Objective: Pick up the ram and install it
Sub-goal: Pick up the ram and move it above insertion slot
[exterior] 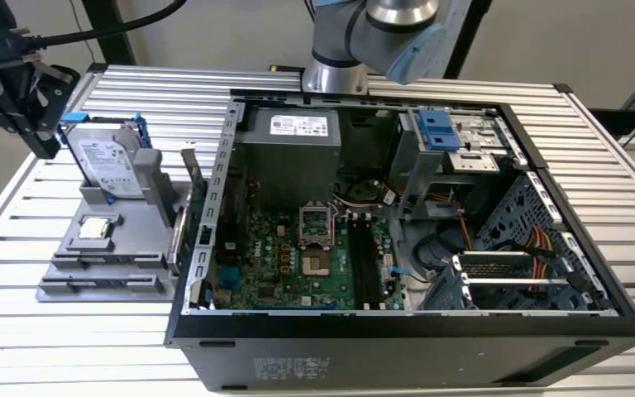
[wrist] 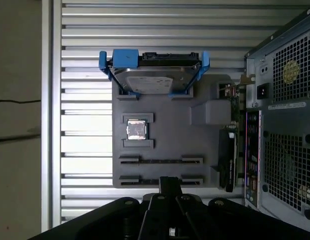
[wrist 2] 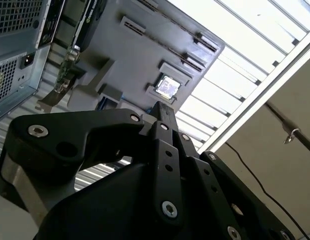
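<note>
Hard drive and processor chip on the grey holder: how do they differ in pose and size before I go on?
The hard drive stands on edge in a blue bracket; the processor chip lies flat in a shallow recess. The hard drive is far larger and rectangular; the processor chip is small and square. Both are silver and sit in the grey holder outside the computer case.

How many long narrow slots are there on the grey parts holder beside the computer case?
2. One slot lies next to the processor chip; the other runs parallel at the holder's edge, its middle behind the gripper.
</note>
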You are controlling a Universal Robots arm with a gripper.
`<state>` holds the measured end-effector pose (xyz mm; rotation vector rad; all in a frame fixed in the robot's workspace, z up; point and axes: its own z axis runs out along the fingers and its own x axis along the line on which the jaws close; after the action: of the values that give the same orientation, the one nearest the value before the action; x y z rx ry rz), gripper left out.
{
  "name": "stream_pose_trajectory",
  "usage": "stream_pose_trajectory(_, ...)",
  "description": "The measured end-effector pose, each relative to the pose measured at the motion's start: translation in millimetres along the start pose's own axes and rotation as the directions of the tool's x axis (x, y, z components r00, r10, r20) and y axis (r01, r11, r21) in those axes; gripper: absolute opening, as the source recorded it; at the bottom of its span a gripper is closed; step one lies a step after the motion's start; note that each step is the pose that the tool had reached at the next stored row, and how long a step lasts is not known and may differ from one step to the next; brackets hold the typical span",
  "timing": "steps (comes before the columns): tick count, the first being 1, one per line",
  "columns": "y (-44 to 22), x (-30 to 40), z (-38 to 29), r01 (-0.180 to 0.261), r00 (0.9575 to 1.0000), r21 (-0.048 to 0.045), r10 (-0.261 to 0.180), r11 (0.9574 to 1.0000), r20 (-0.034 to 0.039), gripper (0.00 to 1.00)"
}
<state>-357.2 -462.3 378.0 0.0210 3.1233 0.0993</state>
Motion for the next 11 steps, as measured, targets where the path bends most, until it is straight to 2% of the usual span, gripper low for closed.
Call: stream_pose_trajectory(11, -3.6, 0.0, 0.8, 0.0, 1.0, 0.0001, 0.0, 1.0, -0.0011, 0.0)
